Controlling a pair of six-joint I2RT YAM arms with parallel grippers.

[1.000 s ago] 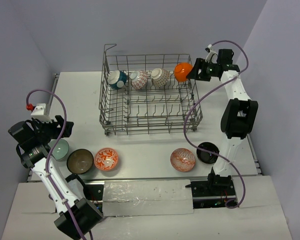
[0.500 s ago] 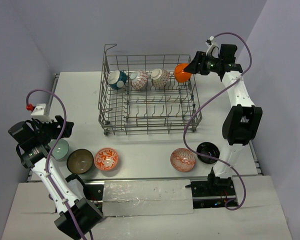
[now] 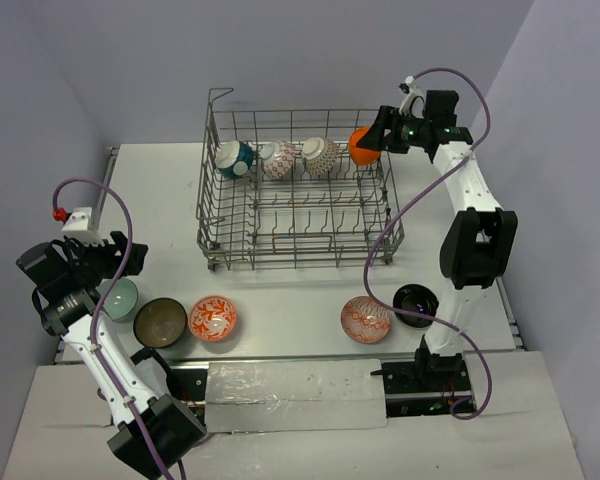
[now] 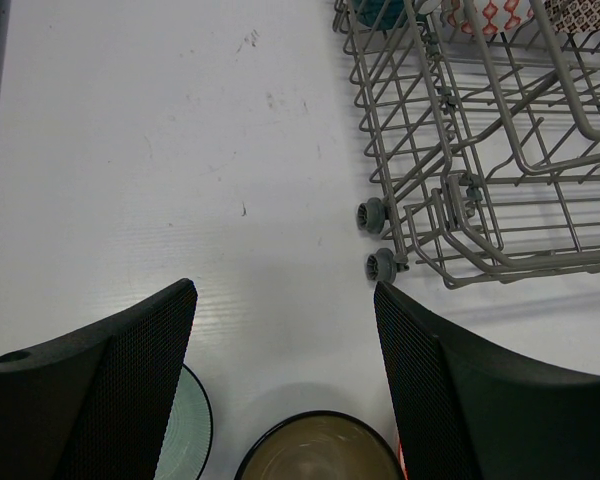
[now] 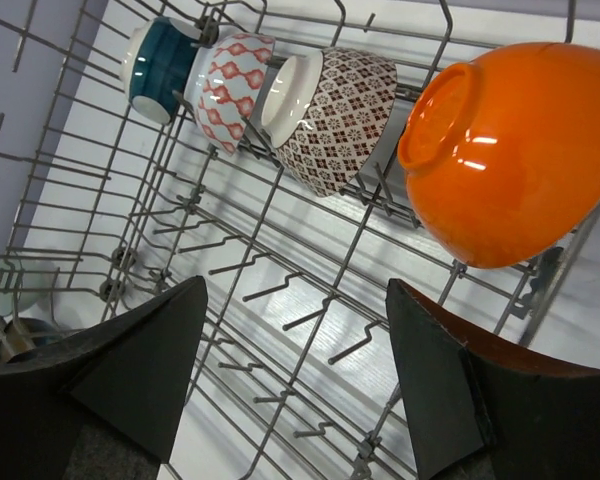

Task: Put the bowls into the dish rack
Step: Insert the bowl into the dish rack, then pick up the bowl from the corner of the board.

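Observation:
The grey wire dish rack (image 3: 298, 258) stands mid-table. Along its back row, four bowls stand on edge: teal (image 3: 234, 158), red-patterned (image 3: 277, 158), grey-patterned (image 3: 320, 155) and orange (image 3: 362, 146). My right gripper (image 3: 380, 134) hovers open over the rack's back right corner, right beside the orange bowl (image 5: 505, 150), with only tines (image 5: 280, 290) between its fingers. My left gripper (image 3: 120, 262) hangs open at the near left. Just under it sit a pale green bowl (image 4: 187, 435) and a brown bowl (image 4: 320, 452).
On the table in front of the rack sit an orange-patterned bowl (image 3: 213, 317), a red-patterned bowl (image 3: 365, 319) and a black bowl (image 3: 415, 304) by the right arm's base. The rack's wheels (image 4: 372, 214) face the left gripper. A purple cable (image 3: 385, 225) drapes over the rack's right side.
The right wrist has swung left and up around the orange bowl, which stays in the rack, and its jaws stand slightly wider. The left arm has not moved.

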